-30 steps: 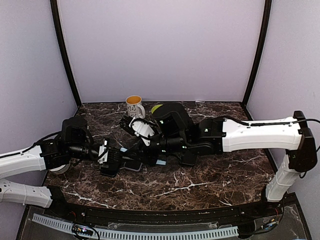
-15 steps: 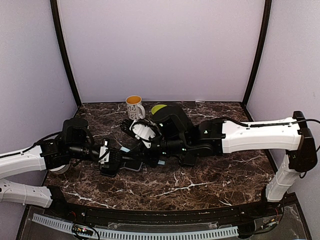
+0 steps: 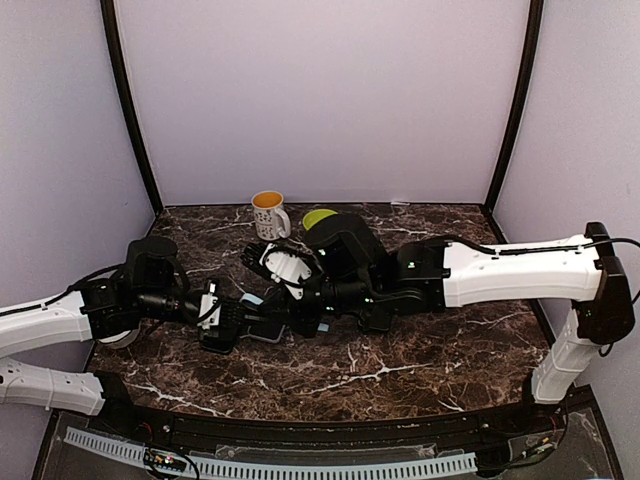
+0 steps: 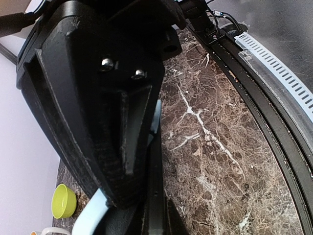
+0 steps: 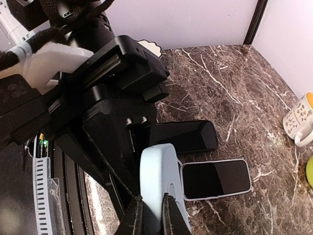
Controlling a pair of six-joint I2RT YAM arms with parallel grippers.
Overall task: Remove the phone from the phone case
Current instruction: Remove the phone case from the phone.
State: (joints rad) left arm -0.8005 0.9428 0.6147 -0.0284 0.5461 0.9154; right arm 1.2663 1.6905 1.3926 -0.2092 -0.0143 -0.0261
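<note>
Lilac walls (image 3: 320, 100) all round, dark marble tabletop (image 3: 400, 370) below, and we're right in the thick of it. Far left, my left pincer (image 3: 238, 322) is held well above the stone with its jaws together (on what, if anything, I can't make out; only a sliver of blue shows past the fingers). Next along, the dark-screened phone with the pale rim (image 5: 215, 178) lies flat, screen up, well below the pale-blue rubbery phone case (image 5: 159, 181), which is held up in the air.

Now the news: my right pincer (image 5: 152, 218), partly apart a second ago, has nipped together on the lower end of that blue case. That gives me a real hold, I reckon, so the peel can start while the left steadies things. A black flat slab (image 5: 188, 136) lies just left of the phone; what it is, I can't say. At the back, a white mug (image 3: 268, 212) and a lime-green bowl (image 3: 318, 216) sit well out of the action.
</note>
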